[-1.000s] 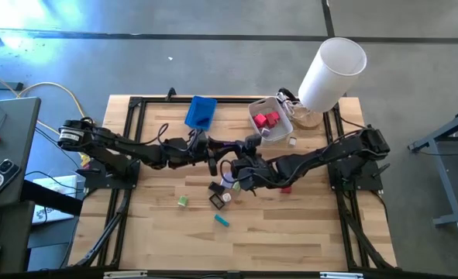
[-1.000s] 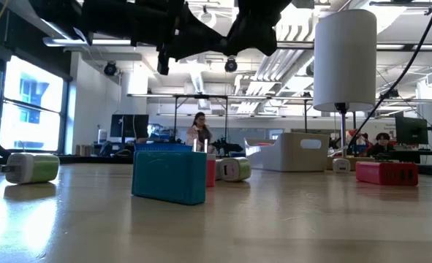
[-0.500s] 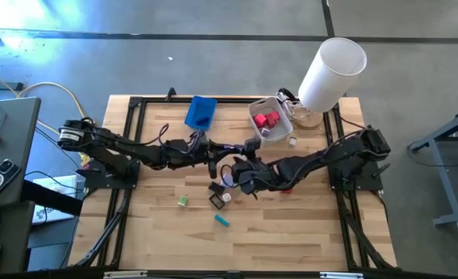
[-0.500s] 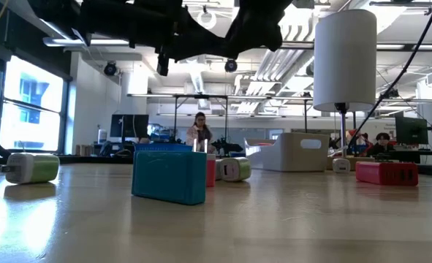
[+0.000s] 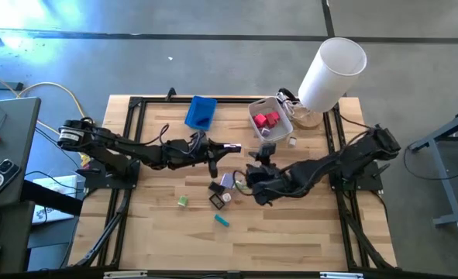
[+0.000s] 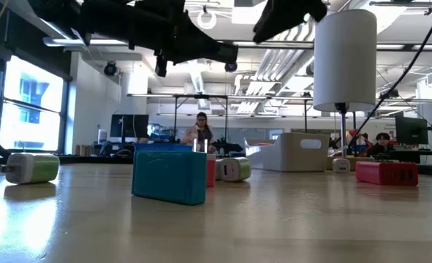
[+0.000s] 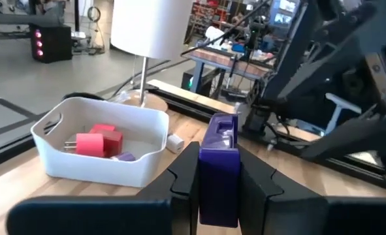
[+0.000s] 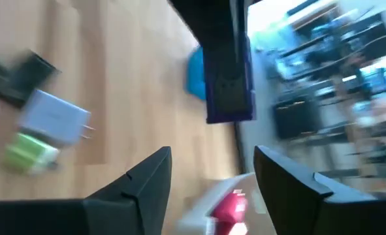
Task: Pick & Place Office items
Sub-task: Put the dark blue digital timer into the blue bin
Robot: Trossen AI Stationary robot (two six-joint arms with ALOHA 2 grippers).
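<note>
Left wrist view: beyond the left gripper (image 7: 219,179), white bin (image 7: 100,151) holding two red blocks (image 7: 96,140) and a small pale piece. Between the closed fingers (image 7: 186,176), clamped upright, purple block (image 7: 217,168), glossy, rectangular, no readable writing. Right gripper (image 8: 206,173) fingers parted, empty, over lilac and green plugs.

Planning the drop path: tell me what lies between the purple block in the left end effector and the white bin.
A small white plug on the wooden tabletop lies between the purple rectangular block and the translucent white rectangular bin, in the left wrist view.
</note>
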